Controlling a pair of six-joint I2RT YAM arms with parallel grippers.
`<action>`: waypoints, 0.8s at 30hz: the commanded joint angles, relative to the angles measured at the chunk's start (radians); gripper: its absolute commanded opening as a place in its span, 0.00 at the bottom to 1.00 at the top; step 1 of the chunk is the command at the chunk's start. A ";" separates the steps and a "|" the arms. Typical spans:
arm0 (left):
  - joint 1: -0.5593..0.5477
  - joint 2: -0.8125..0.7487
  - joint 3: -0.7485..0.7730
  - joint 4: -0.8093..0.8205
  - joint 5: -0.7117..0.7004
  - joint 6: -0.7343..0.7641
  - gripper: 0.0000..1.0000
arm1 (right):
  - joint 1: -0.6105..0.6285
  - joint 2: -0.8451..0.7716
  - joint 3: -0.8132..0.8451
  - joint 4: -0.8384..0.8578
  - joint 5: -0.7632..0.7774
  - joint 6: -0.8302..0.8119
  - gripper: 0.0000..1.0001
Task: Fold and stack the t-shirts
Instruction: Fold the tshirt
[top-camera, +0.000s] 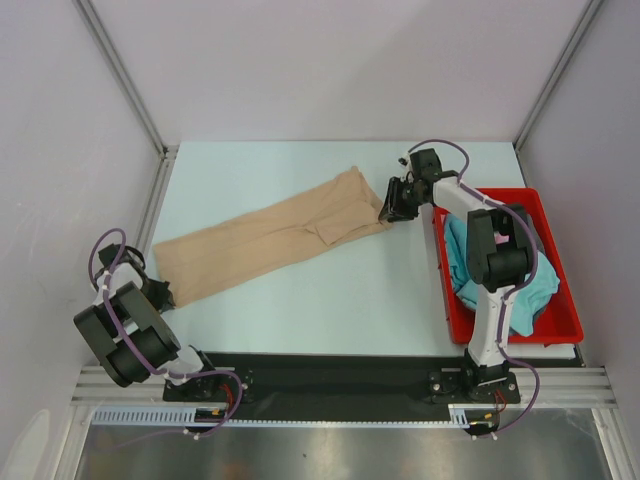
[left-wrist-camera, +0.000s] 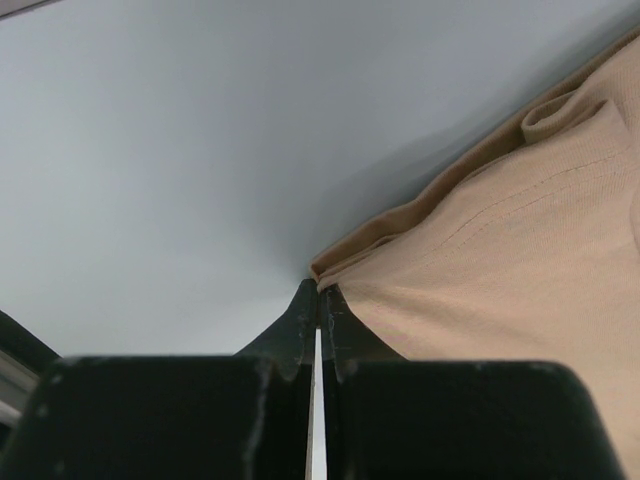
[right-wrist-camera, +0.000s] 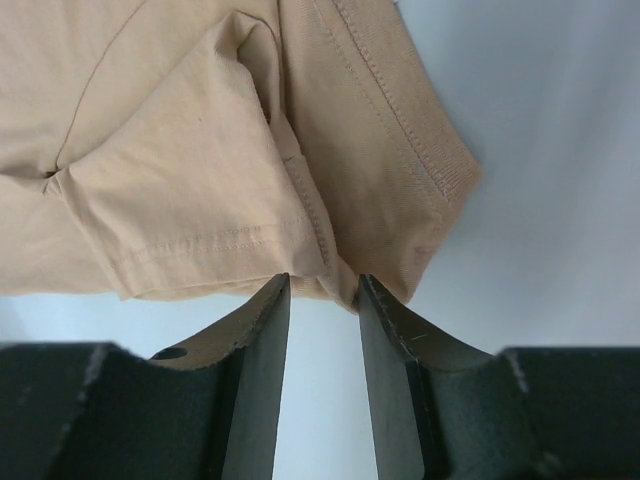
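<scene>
A tan t-shirt (top-camera: 270, 235) lies stretched in a long diagonal band across the table, from near left to far right. My left gripper (top-camera: 160, 293) is at its near-left corner. In the left wrist view the jaws (left-wrist-camera: 320, 290) are shut on that corner of the tan cloth (left-wrist-camera: 500, 250). My right gripper (top-camera: 392, 210) is at the far-right end. In the right wrist view it (right-wrist-camera: 322, 285) is open, with its fingertips (right-wrist-camera: 278, 290) touching the hem of the cloth (right-wrist-camera: 200, 150). A teal t-shirt (top-camera: 540, 285) lies crumpled in the bin. No pink shirt is clearly seen.
A red plastic bin (top-camera: 560, 325) stands at the right edge of the table, partly hidden by the right arm (top-camera: 495, 260). Metal frame posts (top-camera: 120, 70) and white walls enclose the table on the left, back and right.
</scene>
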 joint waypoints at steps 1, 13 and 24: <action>0.011 0.003 -0.033 -0.051 0.002 0.004 0.00 | 0.006 0.002 0.012 0.006 -0.006 -0.029 0.39; 0.010 0.021 -0.033 -0.062 -0.005 -0.010 0.00 | 0.000 0.056 0.049 0.011 0.058 -0.036 0.24; 0.008 0.023 -0.042 -0.091 -0.040 -0.042 0.00 | -0.012 0.109 0.153 -0.012 0.256 -0.039 0.00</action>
